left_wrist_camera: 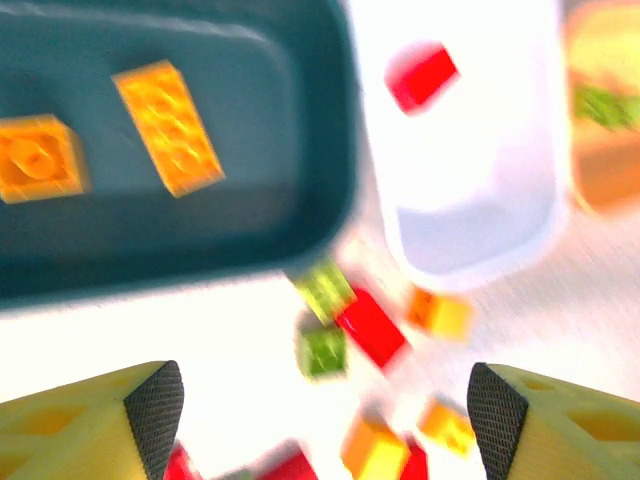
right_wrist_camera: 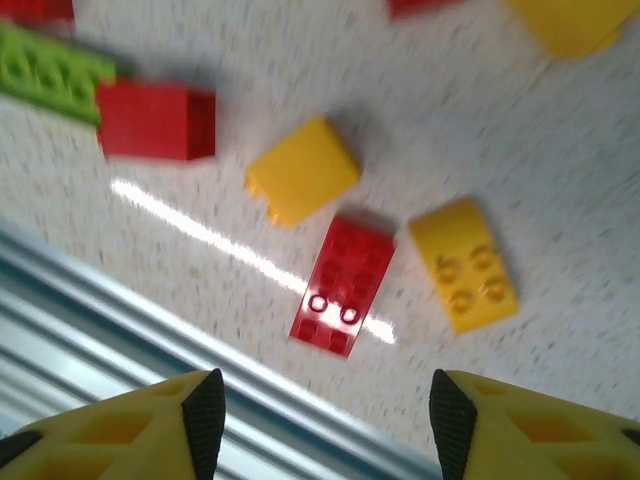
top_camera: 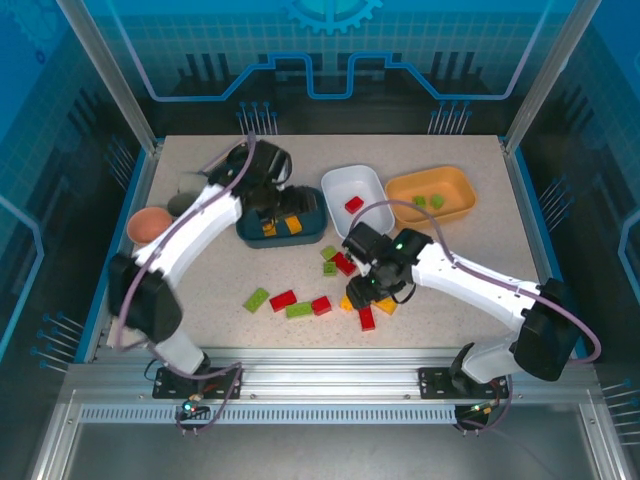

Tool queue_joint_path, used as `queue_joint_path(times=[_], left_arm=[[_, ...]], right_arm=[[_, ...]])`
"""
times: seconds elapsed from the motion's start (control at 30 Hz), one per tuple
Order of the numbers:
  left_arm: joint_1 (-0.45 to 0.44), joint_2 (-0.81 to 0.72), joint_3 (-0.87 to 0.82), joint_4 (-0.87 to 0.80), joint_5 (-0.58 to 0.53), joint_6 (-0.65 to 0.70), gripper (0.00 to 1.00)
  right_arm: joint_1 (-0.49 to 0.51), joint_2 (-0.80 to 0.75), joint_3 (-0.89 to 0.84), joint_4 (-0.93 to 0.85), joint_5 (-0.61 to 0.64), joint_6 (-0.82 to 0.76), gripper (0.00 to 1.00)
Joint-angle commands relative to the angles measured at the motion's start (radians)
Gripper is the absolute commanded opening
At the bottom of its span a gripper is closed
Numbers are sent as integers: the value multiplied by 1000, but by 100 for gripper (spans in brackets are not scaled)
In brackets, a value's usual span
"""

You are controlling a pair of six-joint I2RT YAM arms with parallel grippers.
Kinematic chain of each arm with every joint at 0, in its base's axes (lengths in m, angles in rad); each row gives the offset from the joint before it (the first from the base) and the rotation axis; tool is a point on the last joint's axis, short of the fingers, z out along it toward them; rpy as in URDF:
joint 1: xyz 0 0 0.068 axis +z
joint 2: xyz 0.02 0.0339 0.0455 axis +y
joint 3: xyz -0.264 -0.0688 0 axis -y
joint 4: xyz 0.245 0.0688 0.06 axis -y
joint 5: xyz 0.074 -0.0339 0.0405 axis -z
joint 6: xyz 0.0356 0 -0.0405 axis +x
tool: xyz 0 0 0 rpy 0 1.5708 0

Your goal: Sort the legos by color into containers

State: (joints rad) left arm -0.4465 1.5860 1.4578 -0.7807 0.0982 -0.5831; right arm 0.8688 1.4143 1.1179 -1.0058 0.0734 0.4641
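Right wrist view has the right gripper [right_wrist_camera: 328, 410] spread apart and empty, a red lego [right_wrist_camera: 343, 285] at its 12 o'clock; next, I judge, it must descend, clamp, and carry to the white dish [top_camera: 345, 185].

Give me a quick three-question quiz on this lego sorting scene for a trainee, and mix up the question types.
1. True or false: the white dish holds a green brick.
2. Which colour of brick lies in the dark teal dish? A red, B yellow-orange, C green.
3. Fill in: the yellow-orange dish holds ___ green bricks.

Key: 1 false, it holds a red brick; 2 B; 3 two.
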Motion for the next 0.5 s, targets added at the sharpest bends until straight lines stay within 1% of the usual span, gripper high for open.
queue_joint_path(times=[0.0,0.1,0.2,0.3,0.47], left_arm=[[-48,-189,-230,160,136,-50,82],[-81,-377,-402,211,165,-95,87],[-86,-528,-497,187,170,-131,90],[-87,-613,-543,138,166,-137,90],[-87,-663,-580,118,174,-149,90]], right_arm=[[34,35,-79,-29,-37,93,60],[42,84,-122,45,-53,163,61],[44,140,-144,105,-55,207,62],[45,194,-146,145,-46,221,62],[43,260,-129,180,-34,235,61]])
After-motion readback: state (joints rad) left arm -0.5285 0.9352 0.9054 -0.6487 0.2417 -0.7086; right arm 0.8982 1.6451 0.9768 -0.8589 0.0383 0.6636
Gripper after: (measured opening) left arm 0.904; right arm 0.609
